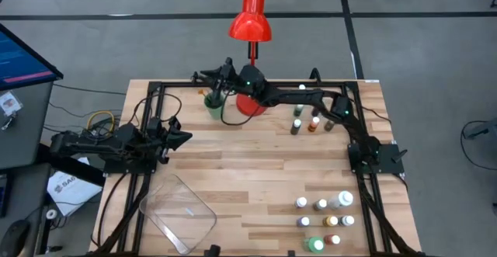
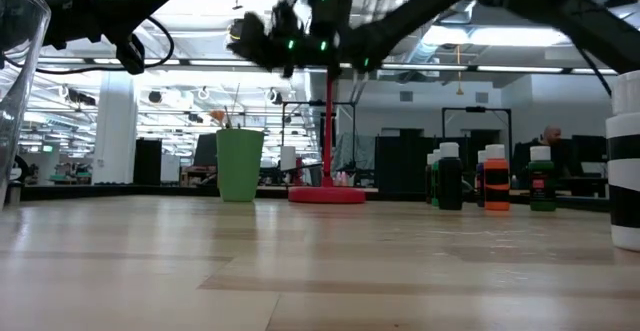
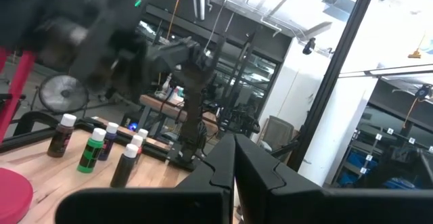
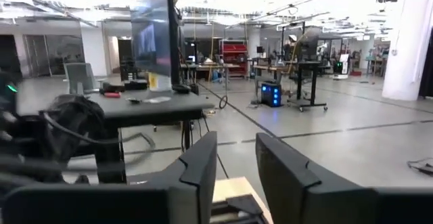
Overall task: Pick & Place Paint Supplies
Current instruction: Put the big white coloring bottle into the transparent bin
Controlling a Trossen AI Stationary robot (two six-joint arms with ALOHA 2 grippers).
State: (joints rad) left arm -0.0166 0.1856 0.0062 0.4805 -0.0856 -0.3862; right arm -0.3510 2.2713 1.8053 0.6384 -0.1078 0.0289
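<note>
The right gripper [image 1: 208, 77] is seen raised above the green cup [image 1: 213, 102] at the far edge of the table, its dark fingers [image 4: 196, 166] parted by a narrow gap with nothing between them. Thin brushes [image 2: 234, 111] are seen standing in the cup just below it. The left gripper [image 1: 182, 137] is held off to the left side of the table with its fingers pressed together and empty.

A knock against the cup is judged the main risk: it is a light, tapered plastic vessel, and a low sideways sweep of the arm could tip it and spill the brushes. The red lamp [image 1: 250, 16], a glossy shade on a slim stem rising from a round base just beside the cup, could be clipped by the arm stretched across it.

Small paint bottles [image 1: 304, 122] with white caps are grouped near the far right, and a second cluster [image 1: 324, 222] stands at the near right corner, well apart from the cup. These are smooth, narrow and upright, so a glancing touch would probably topple them. A clear plastic tray [image 1: 177, 213], thin-walled and rounded at the corners, lies at the near left on the pale planked wooden table [image 1: 256, 179]
</note>
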